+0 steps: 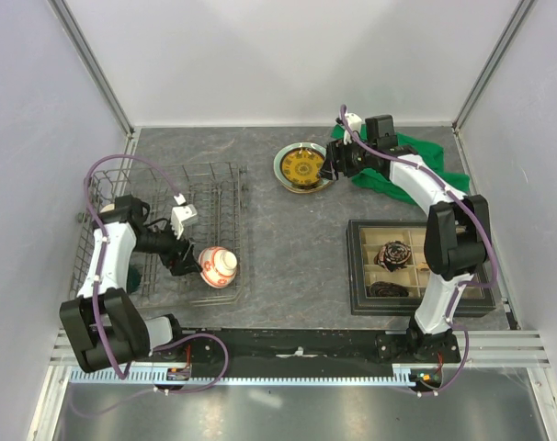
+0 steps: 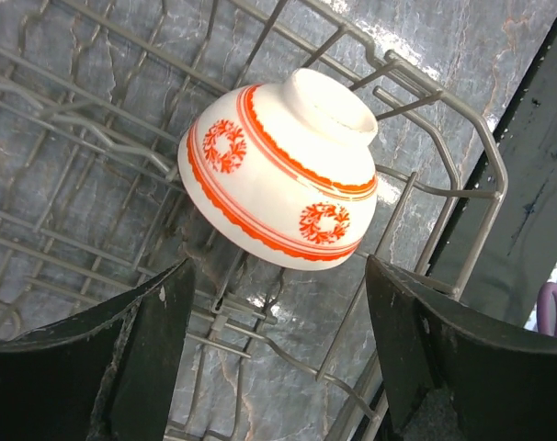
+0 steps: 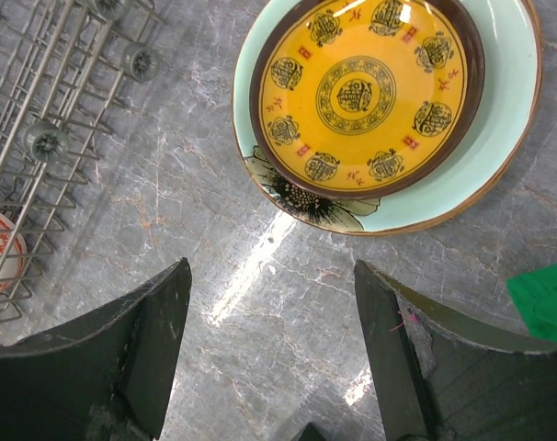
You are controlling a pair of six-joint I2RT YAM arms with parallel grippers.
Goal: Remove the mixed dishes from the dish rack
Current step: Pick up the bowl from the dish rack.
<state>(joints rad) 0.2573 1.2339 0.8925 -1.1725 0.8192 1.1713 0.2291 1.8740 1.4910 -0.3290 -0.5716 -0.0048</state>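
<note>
The large rectangular grey wire dish rack (image 1: 164, 225) stands on the left part of the grey marbled desk (image 1: 288, 243). In its near right corner lies a white bowl with red bands and red wreath motifs (image 2: 278, 184), mouth down and tilted, its foot ring uppermost, resting on the rack's wires close to the corner rim. The left tool (image 2: 278, 276) is inside the rack just to the left of the bowl, its two dark fingers (image 2: 159, 340) spread wide and holding nothing; in the left wrist view the bowl shows in the gap ahead of them, touching neither.

Right of the rack, toward the far side of the desk, a round yellow-gold plate with dark medallions and a brown rim (image 3: 366, 92) sits stacked on a larger pale green plate painted with a dark flower (image 3: 499, 129). The right tool (image 3: 271, 266) hovers just beside this stack, wide open and empty, above bare desk. A crumpled green cloth (image 1: 416, 156) lies under the right arm to the right of the plates. Nearer the arm bases on the right sits a black compartmented tray (image 1: 357, 266) with dark round things in it, too small to tell
</note>
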